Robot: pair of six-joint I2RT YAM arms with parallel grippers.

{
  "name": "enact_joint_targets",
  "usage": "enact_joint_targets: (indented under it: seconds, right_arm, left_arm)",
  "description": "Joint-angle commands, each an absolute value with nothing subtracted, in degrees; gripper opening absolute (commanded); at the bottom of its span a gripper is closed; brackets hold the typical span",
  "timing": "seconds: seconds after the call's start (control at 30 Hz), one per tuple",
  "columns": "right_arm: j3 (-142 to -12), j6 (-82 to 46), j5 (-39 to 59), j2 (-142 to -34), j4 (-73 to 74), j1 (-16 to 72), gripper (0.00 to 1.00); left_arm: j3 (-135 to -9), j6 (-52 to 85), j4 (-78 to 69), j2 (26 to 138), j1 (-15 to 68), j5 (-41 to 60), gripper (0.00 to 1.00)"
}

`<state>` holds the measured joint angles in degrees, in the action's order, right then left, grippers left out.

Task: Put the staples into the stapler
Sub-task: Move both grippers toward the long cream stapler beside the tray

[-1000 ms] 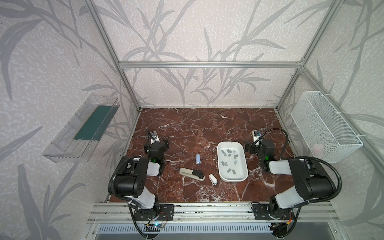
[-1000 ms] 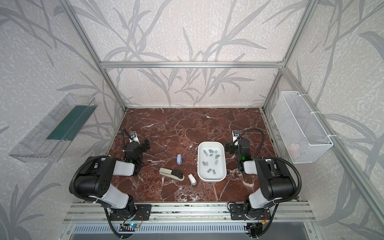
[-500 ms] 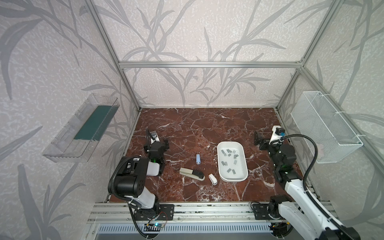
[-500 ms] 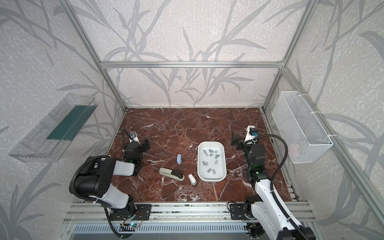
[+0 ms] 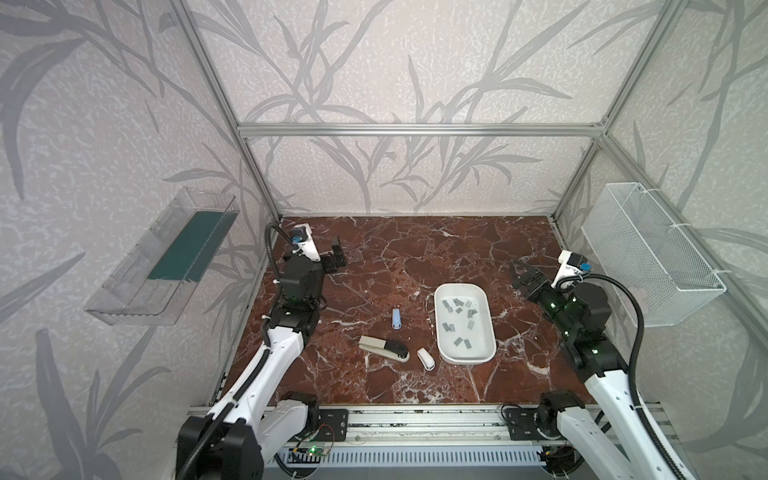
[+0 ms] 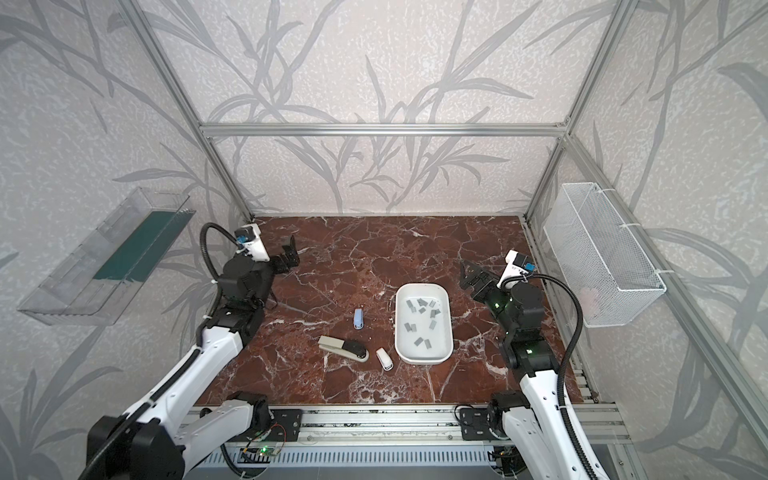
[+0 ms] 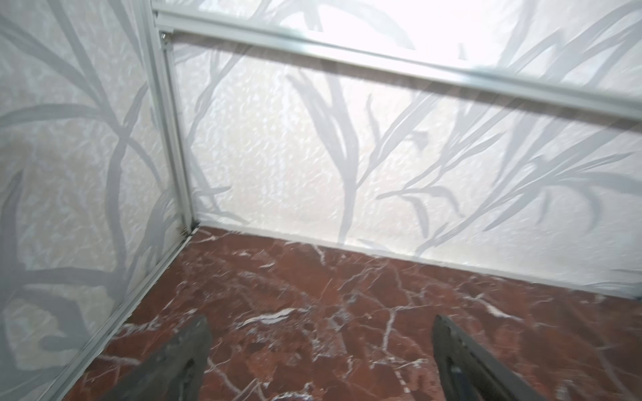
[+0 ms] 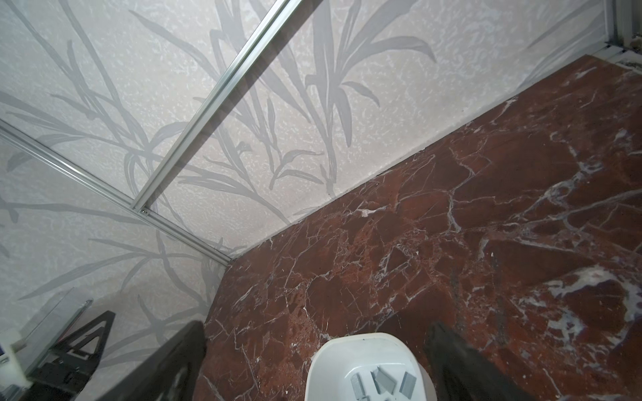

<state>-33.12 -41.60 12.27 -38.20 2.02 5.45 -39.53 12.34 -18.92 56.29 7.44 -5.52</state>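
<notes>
The left gripper (image 5: 338, 254) near the surface's far-left corner and the right gripper (image 5: 519, 272) by its right edge both gaped empty — the staples (image 5: 448, 306) lay scattered in the white tray (image 5: 468, 356).

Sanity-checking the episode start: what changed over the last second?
Both arms rose out of their folded rest pose, the right first, then the left. The left end effector and right end effector are open and took hold of nothing. The stapler, tray and staples stayed put.
</notes>
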Motion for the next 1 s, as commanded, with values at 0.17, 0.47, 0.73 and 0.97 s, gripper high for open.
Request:
enact_joint_targets:
  seconds: [0.17,0.47,0.73,0.97]
  right_arm:
    - [-25.7,-39.8,41.8,-42.9,26.0,6.1,0.99]
    - [-30.3,-17.0,16.0,-37.8,1.0,34.4,0.99]
    - [-22.2,-19.1,10.4,-26.7,-1.6,34.5,0.99]
    - [-17.4,-16.6,-1.2,-18.7,-7.4,34.5,0.99]
  left_arm:
    - [-46.4,17.2,-1.9,54.1,5.8,15.3,0.99]
    - [-53.4,-9.7,1.6,63.0,16.4,39.8,0.94]
    - [-78.5,-55.1,55.0,73.9,25.3,41.0,0.83]
    - [-68.9,-62.8,57.6,79.7,29.6,34.4,0.81]
